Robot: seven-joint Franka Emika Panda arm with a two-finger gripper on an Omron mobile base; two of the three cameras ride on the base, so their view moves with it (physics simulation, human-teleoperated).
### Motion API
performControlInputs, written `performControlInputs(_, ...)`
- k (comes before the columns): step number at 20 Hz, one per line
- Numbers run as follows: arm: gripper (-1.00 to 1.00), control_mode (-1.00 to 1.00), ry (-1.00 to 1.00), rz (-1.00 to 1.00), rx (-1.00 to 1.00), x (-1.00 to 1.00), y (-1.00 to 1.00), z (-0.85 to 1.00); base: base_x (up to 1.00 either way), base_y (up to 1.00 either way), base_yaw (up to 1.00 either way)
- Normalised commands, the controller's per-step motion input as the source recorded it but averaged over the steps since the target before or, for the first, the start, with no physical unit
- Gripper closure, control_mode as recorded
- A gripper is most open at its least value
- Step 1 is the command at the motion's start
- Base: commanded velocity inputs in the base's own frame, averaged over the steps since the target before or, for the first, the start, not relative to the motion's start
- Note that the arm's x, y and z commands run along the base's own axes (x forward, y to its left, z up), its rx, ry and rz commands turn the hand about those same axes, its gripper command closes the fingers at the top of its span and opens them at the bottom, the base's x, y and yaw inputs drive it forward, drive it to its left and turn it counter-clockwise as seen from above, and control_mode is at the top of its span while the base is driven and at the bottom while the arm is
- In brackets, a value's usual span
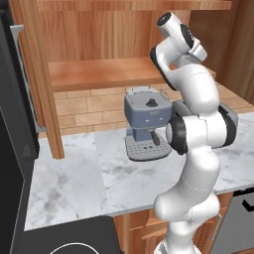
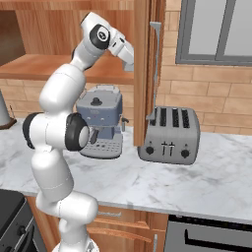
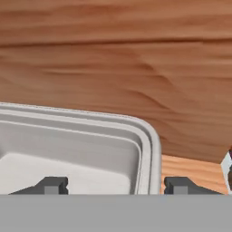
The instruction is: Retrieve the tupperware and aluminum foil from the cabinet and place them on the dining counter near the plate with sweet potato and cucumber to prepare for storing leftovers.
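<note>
jaws astride tupperware (image 3: 77,149) rim

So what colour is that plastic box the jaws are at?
The tupperware is pale grey-white; the hand view shows it best.

In the hand view, the shallow translucent grey-white plastic tupperware (image 3: 77,149) ran off the left edge, and its near part was cut by the bottom. At the right edge a white sliver with a dark mark could not be identified. In the right base view, the open brown wooden cabinet door (image 2: 142,59) hid the gripper's fingers.
</note>
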Motion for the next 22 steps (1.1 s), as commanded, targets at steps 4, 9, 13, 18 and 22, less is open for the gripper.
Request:
performControlInputs(4, 1.00, -1.00, -0.01, 0.00, -0.04, 0.00, 0.26, -0.51, 0.00, 0.00, 0.00)
performControlInputs(9, 1.00, -1.00, -0.04, -0.02, 0.00, 0.00, 0.11, -0.11, 0.00, 0.00, 0.00)
performControlInputs(13, 1.00, -1.00, -0.01, 0.00, 0.00, -0.27, 0.02, 0.00, 0.00, 0.00, 0.00)
performControlInputs(18, 1.00, -1.00, -0.04, 0.09, -0.08, -0.75, 0.58, 0.13, 0.00, 0.00, 0.00)
performControlInputs(22, 1.00, -1.00, 0.00, 0.16, -0.25, -1.00, 1.00, 0.16, 0.00, 0.00, 0.00)
